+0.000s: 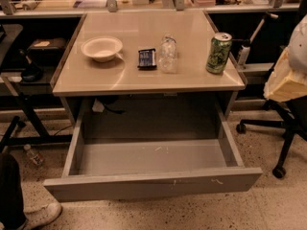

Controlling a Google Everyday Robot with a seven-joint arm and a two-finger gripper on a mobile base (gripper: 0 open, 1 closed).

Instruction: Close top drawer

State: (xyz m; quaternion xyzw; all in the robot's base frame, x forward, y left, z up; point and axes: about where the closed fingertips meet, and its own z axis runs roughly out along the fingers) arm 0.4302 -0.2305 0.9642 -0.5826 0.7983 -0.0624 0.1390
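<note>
The top drawer (pixel 153 185) is a wide grey metal drawer under the beige table (pixel 144 78). It is pulled far out toward me and its inside looks empty. Its flat, handle-less front faces me near the floor and has small white scuffs right of centre. My gripper is at the right edge of the camera view; no fingers show anywhere near the drawer.
On the table stand a white bowl (pixel 101 48), a small dark packet (pixel 147 58), a clear plastic bottle (pixel 168 55) and a green can (pixel 218 53). An office chair is at the right. A person's shoe (pixel 41 215) and a bottle (pixel 33 155) are on the floor at the left.
</note>
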